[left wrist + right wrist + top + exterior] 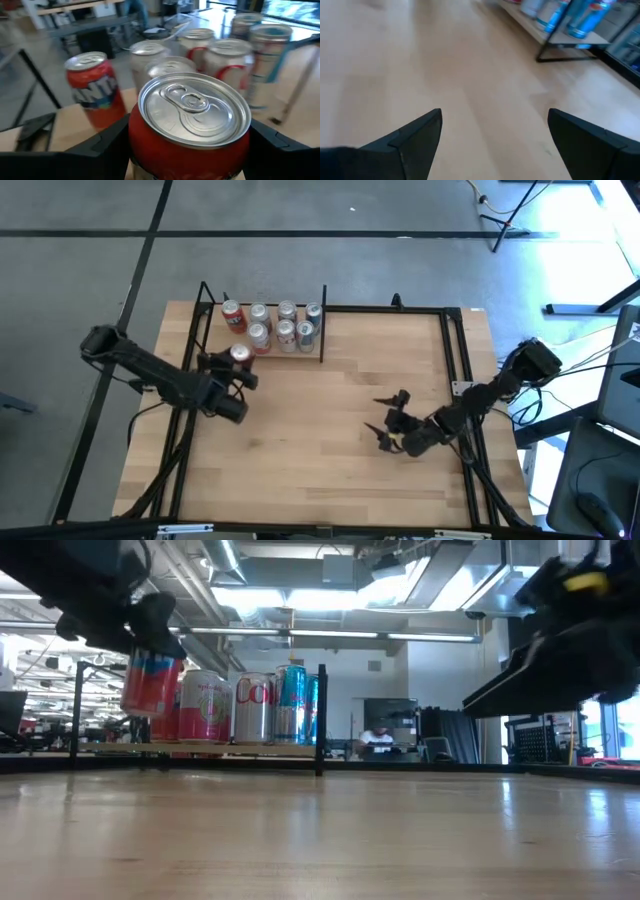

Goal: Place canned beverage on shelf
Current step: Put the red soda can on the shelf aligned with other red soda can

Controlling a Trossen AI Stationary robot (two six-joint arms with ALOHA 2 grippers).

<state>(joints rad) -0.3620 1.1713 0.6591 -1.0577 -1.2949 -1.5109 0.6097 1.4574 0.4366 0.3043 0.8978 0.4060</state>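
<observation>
My left gripper point(238, 368) is shut on a red can point(240, 356) just in front of the shelf's left part; the can shows big in the left wrist view point(192, 125) and raised in the low view point(152, 682). The shelf point(262, 352), a light-wood ledge with black rods, holds several upright cans point(285, 325), among them an orange one point(95, 92). My right gripper point(390, 420) is open and empty over the table's right half. My left gripper pinches the red can's side wall point(145, 145) between its two fingers, one finger on each side, below the can's top rim. The fingers come level from the table's near-left side. The can is upright and lifted clear of the table.
Black upright rods point(321, 720) mark the shelf's right end. A black frame rod point(455, 370) runs along the table's right side. Bare wooden tabletop point(320, 450) lies between the two arms. A person point(377, 740) shows far off in the room behind.
</observation>
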